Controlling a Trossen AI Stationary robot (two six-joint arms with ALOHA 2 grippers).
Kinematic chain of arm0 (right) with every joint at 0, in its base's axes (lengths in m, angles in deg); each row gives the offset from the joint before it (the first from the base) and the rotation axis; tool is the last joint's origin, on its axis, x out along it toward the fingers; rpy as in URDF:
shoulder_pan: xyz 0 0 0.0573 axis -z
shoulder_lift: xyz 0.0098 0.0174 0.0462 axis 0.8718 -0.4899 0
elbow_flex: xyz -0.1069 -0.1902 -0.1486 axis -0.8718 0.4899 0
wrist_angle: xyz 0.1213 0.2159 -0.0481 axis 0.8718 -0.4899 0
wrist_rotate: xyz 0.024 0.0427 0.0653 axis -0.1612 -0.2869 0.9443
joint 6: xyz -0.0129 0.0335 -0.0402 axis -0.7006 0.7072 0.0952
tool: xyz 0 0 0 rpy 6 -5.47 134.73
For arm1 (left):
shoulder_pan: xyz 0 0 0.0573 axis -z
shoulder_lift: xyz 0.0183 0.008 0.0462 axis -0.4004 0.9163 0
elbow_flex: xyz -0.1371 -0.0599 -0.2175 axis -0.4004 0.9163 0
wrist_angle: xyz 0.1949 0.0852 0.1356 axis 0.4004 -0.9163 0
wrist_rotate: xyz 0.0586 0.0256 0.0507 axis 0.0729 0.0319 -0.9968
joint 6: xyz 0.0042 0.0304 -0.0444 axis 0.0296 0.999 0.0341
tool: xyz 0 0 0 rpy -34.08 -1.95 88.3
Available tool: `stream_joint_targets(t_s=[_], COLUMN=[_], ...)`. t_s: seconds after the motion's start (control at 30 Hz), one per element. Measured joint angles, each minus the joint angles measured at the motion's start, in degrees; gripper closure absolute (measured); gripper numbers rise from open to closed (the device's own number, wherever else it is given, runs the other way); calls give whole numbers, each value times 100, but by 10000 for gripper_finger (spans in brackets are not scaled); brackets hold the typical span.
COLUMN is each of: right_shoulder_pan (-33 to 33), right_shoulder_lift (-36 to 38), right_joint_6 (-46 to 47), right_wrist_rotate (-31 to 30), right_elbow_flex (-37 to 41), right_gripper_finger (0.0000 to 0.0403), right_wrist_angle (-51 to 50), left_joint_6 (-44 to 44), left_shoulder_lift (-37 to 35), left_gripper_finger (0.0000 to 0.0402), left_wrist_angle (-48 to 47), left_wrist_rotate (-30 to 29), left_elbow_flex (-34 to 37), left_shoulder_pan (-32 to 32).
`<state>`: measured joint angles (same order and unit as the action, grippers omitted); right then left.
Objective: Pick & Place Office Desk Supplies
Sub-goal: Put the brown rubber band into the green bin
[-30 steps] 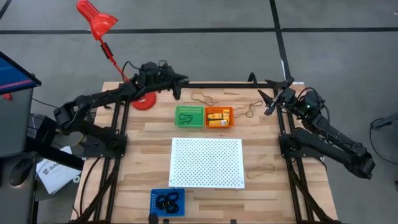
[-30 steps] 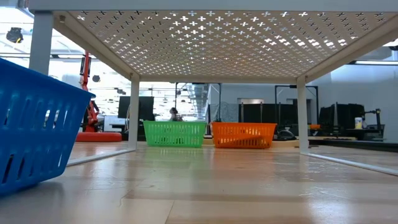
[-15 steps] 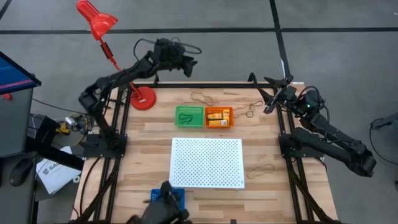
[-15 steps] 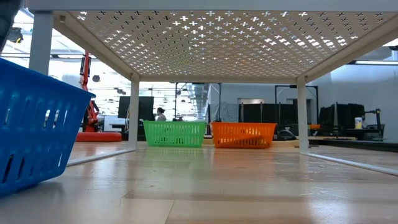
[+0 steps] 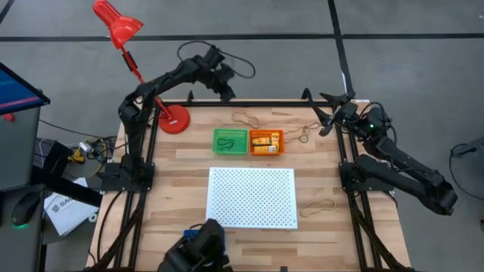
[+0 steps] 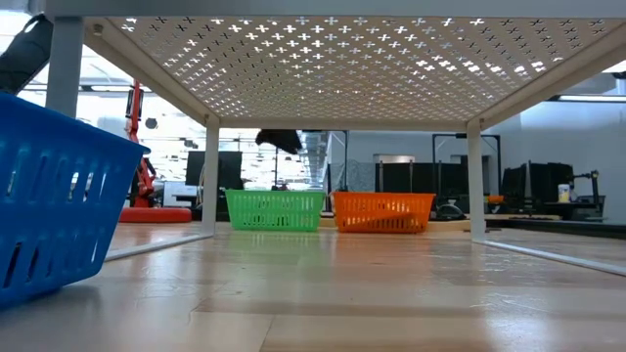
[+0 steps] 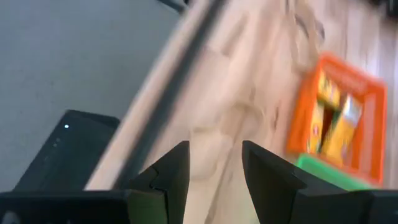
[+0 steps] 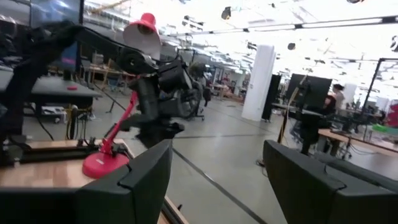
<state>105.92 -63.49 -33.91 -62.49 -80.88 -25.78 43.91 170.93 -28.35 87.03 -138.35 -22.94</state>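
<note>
Thin tan rubber bands lie loose on the wooden table: one (image 5: 246, 119) behind the trays, one (image 5: 306, 133) at the far right, one (image 5: 319, 204) right of the white board. The green tray (image 5: 229, 141) holds a black loop and the orange tray (image 5: 266, 142) holds yellow blocks (image 7: 336, 118). My left gripper (image 5: 227, 91) hangs open over the table's far edge, slanting down, with nothing between its fingers (image 7: 214, 165). It shows as a dark shape (image 6: 279, 140) in the low view. My right gripper (image 5: 327, 121) waits open at the far right corner (image 8: 214, 180).
The white perforated board (image 5: 251, 198) stands on legs in the table's middle. The red desk lamp has its base (image 5: 175, 121) at the far left. A dark shape (image 5: 195, 251) covers most of the blue tray (image 5: 198, 236) at the near edge; what it is I cannot tell.
My left arm has reached out and lowered its gripper. Its gripper has gone toward the table's far edge and right, then tipped from level to slanting down at the table. A dark shape has come in over the blue tray at the near edge.
</note>
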Motion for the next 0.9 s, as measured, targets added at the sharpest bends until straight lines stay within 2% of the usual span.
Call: stream_joint_targets(t_s=[0.13,0.23,0.4,0.57,0.73,0.9], right_shoulder_pan=[142,238,353,417,415,415], right_shoulder_lift=[-175,-290,-444,-450,-452,-457], right_joint_6=[-12,-9,-6,8,6,-4], right_wrist_rotate=[90,267,468,596,600,600], right_elbow_flex=[1,2,2,2,2,2], right_gripper_finger=[154,154,154,154,154,154], right_wrist_angle=[-63,-60,18,9,8,8], left_joint_6=[739,905,923,1063,1082,712], left_shoulder_lift=[114,257,577,850,921,936], left_gripper_finger=[262,262,262,262,262,262], left_wrist_angle=[-435,-717,-742,-849,-685,-373], left_wrist_rotate=[-17,-327,-586,-1251,-1259,-1255], left_elbow_flex=[-20,-14,-16,-3,-5,-8], left_shoulder_pan=[189,323,544,745,760,756])
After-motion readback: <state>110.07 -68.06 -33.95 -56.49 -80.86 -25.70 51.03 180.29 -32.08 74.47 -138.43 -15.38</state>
